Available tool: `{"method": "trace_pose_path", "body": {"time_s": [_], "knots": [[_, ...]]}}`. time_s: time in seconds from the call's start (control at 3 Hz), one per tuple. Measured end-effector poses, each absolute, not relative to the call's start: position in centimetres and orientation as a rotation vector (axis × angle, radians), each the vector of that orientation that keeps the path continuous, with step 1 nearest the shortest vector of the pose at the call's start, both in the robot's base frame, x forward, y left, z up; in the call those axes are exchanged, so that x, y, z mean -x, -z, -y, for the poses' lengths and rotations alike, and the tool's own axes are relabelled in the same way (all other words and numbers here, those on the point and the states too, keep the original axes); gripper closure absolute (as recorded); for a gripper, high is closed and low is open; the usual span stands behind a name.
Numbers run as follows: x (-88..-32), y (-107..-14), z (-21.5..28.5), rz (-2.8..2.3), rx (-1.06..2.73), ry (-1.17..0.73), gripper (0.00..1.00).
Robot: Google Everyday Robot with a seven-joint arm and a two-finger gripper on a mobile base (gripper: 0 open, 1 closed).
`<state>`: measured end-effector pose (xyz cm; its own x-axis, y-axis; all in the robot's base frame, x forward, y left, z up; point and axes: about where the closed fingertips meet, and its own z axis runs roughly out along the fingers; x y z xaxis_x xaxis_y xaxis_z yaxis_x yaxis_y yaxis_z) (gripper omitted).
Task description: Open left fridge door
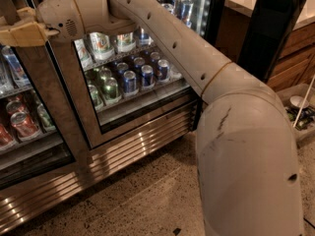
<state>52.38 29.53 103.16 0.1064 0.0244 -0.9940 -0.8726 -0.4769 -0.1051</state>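
The gripper (19,33) sits at the upper left of the frame, apparently against the left fridge door (45,113); its grip cannot be told. The door fills the left side.

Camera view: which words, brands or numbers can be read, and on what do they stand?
No text can be read.
Labels on the cans: too blurred to read.
The tool, upper left by the left fridge door: no text visible.
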Motion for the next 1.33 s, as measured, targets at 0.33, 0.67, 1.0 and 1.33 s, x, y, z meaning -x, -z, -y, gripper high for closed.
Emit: {"method": "trace_pose_path", "body": {"time_s": [0.33, 0.67, 1.0, 1.33], "knots": [[-52.4, -103.2, -29.5, -0.850, 1.616, -1.474, 1.00], [-52.1, -103.1, -29.3, -0.848, 1.620, -1.475, 1.00], [-51.2, -104.2, -28.6, -0.823, 1.604, -1.454, 1.00], [-51.2, -104.2, -28.6, -0.823, 1.604, -1.454, 1.00]]}}
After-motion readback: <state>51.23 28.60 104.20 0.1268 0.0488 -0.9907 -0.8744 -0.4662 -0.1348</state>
